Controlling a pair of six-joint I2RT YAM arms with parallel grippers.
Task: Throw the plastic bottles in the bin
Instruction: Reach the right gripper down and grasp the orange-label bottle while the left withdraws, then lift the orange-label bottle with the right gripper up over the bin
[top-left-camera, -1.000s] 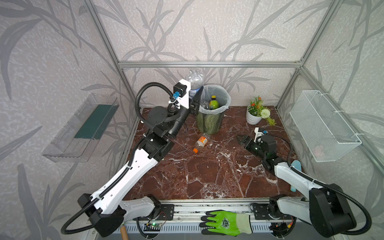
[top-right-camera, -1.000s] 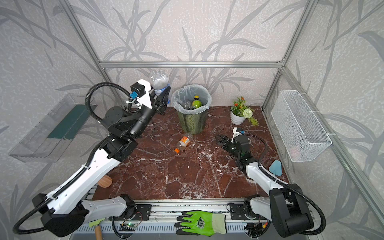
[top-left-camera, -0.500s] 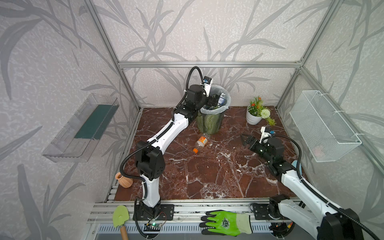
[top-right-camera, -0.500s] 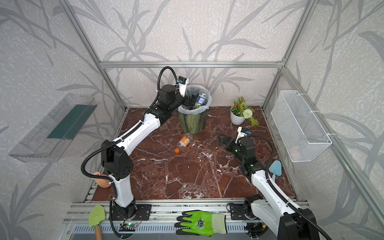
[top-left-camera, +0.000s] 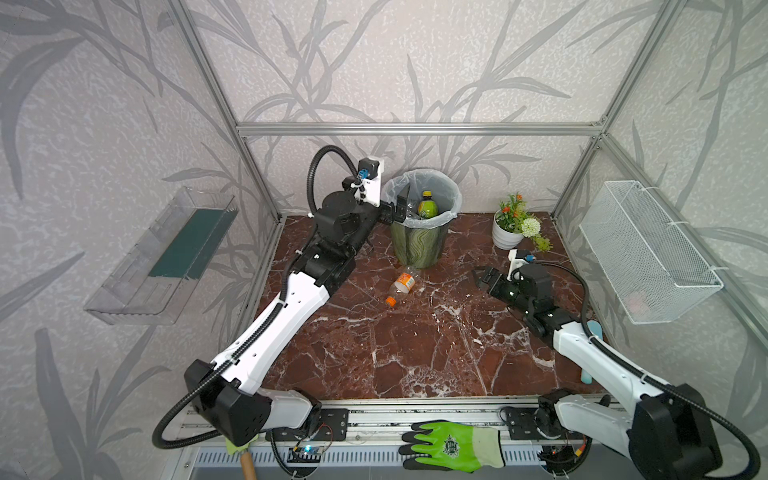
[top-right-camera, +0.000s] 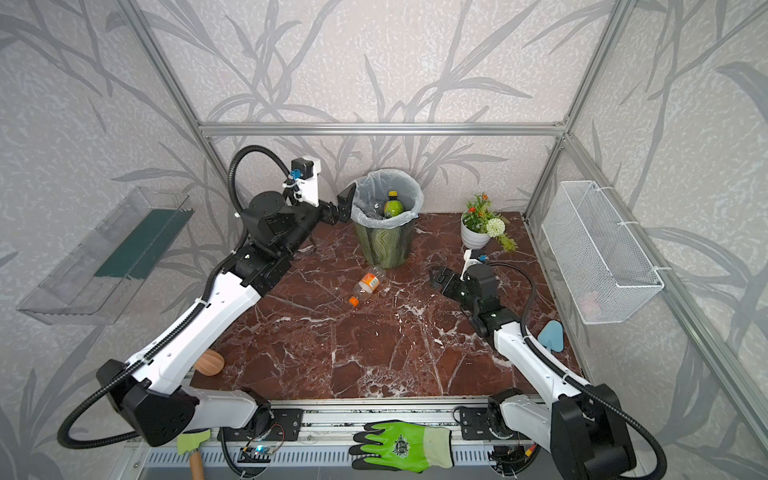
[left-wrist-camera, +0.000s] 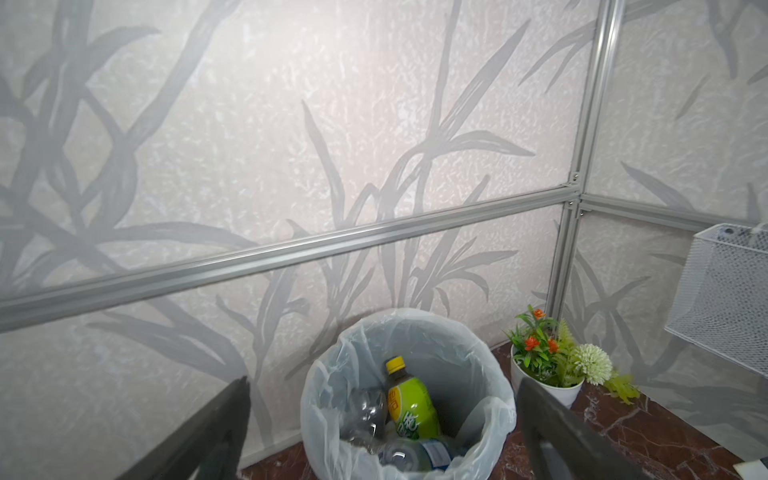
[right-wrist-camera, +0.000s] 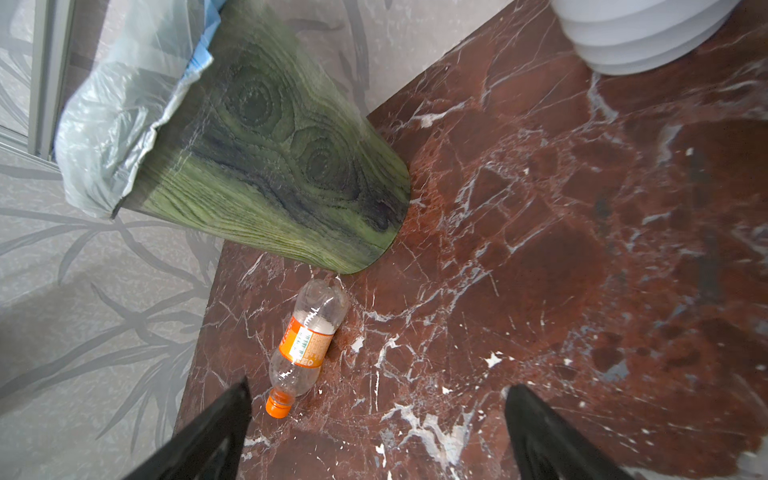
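Note:
The bin (top-left-camera: 419, 245) (top-right-camera: 384, 245), a green wavy bucket with a white liner bag, stands at the back of the marble table. Inside it lie a green-yellow bottle (left-wrist-camera: 411, 405) (top-left-camera: 427, 205), a clear bottle (left-wrist-camera: 368, 415) and a blue-labelled one (left-wrist-camera: 419, 455). My left gripper (top-left-camera: 400, 204) (top-right-camera: 345, 203) (left-wrist-camera: 382, 382) hangs open and empty at rim height, just left of the bin. A clear bottle with an orange label and cap (top-left-camera: 402, 284) (top-right-camera: 366, 284) (right-wrist-camera: 307, 345) lies on the table in front of the bin. My right gripper (top-left-camera: 484, 278) (top-right-camera: 438, 278) (right-wrist-camera: 378, 386) is open, low over the table, to the right of that bottle.
A white ribbed flower pot (top-left-camera: 509, 235) stands right of the bin. A white wire basket (top-left-camera: 648, 249) hangs on the right wall, a clear shelf (top-left-camera: 166, 257) on the left wall. A green glove (top-left-camera: 453, 446) lies on the front rail, a small terracotta pot (top-right-camera: 209, 362) at the front left.
The left gripper held a clear bottle up beside the bin, swung over the bin and opened. It has drawn back to the bin's left side, empty. The right gripper barely shifted.

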